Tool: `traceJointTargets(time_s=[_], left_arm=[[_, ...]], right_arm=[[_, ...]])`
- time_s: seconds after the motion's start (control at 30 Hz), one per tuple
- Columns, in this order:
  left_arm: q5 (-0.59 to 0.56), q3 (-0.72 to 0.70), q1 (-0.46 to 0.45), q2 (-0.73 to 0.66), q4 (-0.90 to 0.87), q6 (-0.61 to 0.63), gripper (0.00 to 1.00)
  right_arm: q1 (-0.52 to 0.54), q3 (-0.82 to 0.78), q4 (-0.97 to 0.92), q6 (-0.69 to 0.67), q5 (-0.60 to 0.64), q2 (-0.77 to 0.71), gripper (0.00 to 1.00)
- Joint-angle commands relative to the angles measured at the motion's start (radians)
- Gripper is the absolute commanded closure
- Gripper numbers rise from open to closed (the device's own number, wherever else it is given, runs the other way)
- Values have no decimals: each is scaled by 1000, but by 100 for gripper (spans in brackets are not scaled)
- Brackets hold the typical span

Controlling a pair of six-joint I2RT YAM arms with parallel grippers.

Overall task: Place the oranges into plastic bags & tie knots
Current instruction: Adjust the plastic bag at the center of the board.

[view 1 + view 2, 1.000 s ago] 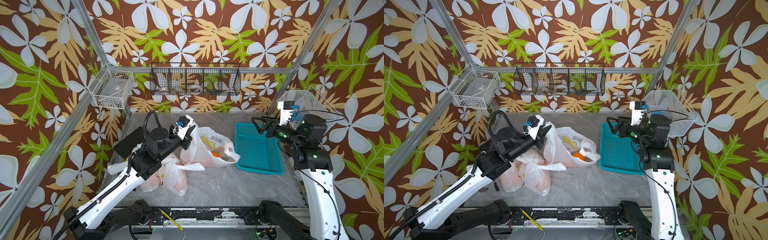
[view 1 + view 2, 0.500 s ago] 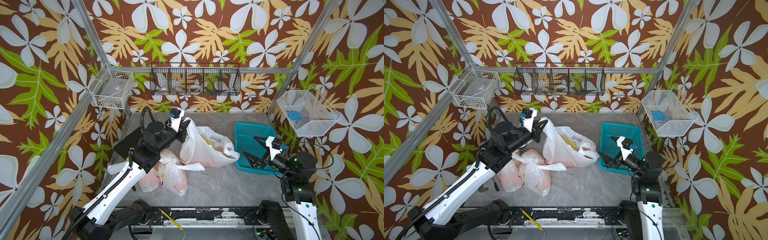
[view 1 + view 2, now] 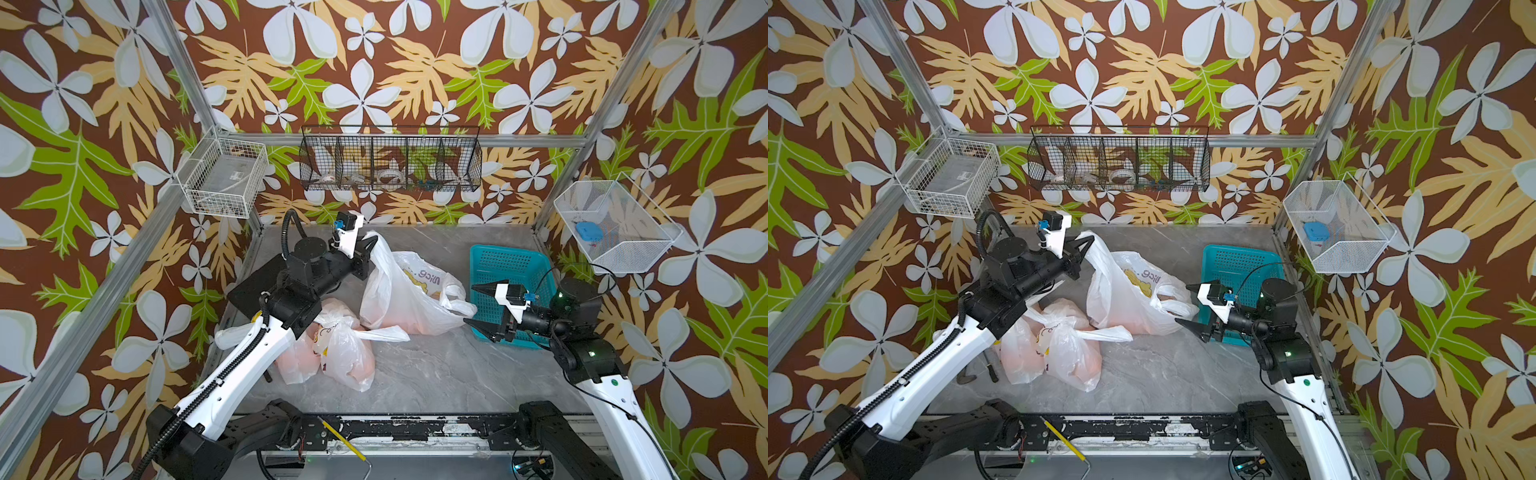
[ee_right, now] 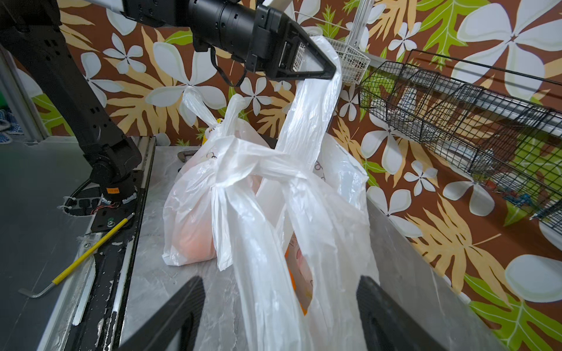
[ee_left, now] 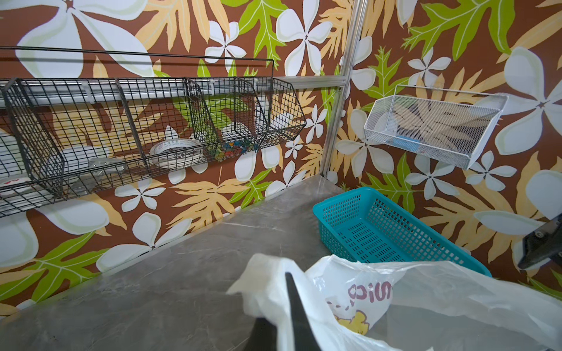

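While the left gripper (image 3: 371,242) is clenched on one handle strip (image 4: 310,121) of one plastic bag (image 3: 399,299), held up near the bench's (image 3: 436,374) centre, the right gripper (image 3: 473,305) hangs released, jaws wide, at that bag's 3 o'clock, beside the single teal basket (image 3: 511,266). Two knotted bags (image 3: 345,357) lie touching at 8 o'clock. Oranges (image 4: 194,246) show only as an orange blur through the plastic, so they cannot be counted.
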Motion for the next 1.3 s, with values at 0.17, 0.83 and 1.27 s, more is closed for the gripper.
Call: traceJointTargets(time_s=[0.17, 0.83, 1.27], left_arm=[[13, 6, 10, 6, 30, -7, 100], [21, 2, 15, 7, 41, -15, 100], [64, -17, 20, -35, 34, 17, 100]], right_arm=[[44, -41, 32, 8, 43, 17, 23], [402, 170, 63, -56, 197, 343, 57], [472, 309, 145, 112, 323, 372, 100]])
